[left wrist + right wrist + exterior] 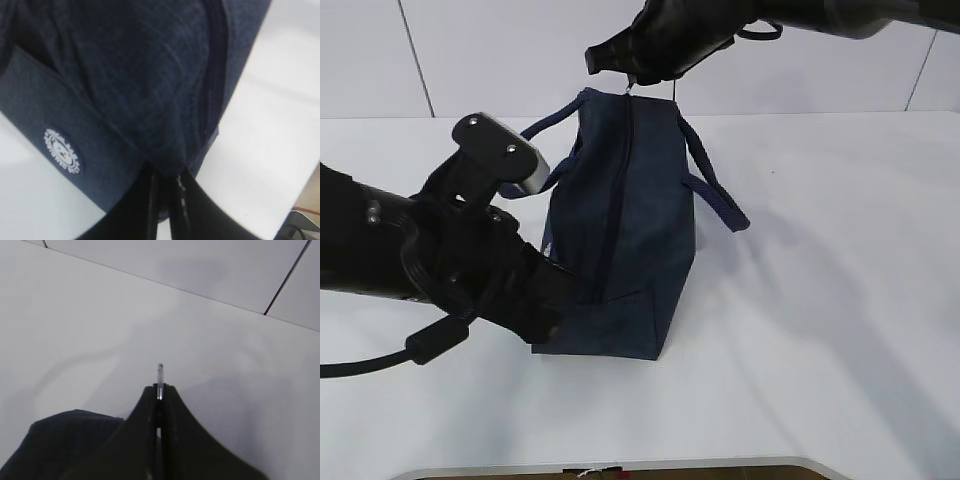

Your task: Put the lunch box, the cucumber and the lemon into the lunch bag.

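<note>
A dark navy lunch bag [620, 230] is standing upright in the middle of a white table [840, 300], its zipper line running down the side facing the camera and its loop handles drooping to either side. The left gripper [165, 200] is pinching a fold of the bag's fabric at a lower corner, its fingers pressed close together on the cloth, and appears to be steadying the bag. The right gripper [160, 392] is reaching in from above at the far top end of the bag, its fingers squeezed tight on a thin metal ring pull [160, 375], whose edge is poking up between the tips. In the exterior view the zipper seems to be drawn shut along its whole visible length. The lunch box, the cucumber and the lemon are not showing anywhere on the table in any view; judging by that and by the closed zipper, they are probably already inside the bag, though the contents are hidden. If so, the packing is all but finished, with little left beyond letting go of the pull and the fabric.
</note>
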